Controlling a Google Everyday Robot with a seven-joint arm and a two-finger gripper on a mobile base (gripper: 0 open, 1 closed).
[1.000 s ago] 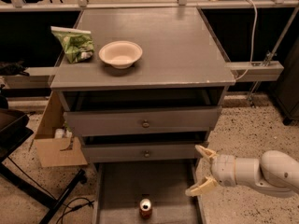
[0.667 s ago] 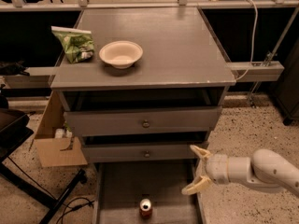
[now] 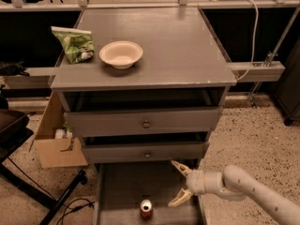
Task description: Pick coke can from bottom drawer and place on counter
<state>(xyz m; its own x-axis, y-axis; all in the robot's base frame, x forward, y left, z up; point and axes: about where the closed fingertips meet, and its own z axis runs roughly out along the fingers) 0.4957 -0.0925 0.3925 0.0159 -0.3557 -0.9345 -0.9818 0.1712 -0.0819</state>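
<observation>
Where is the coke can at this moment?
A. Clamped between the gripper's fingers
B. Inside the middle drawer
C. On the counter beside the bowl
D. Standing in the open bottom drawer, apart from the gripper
D: the coke can stands upright on the floor of the bottom drawer, while the gripper hangs open over the drawer's right side, not touching the can.

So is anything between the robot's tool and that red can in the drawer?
No. The camera view shows only bare floor of the shallow grey bottom drawer between the open two-finger tool, at the drawer's right side, and the small red coke can.
</observation>
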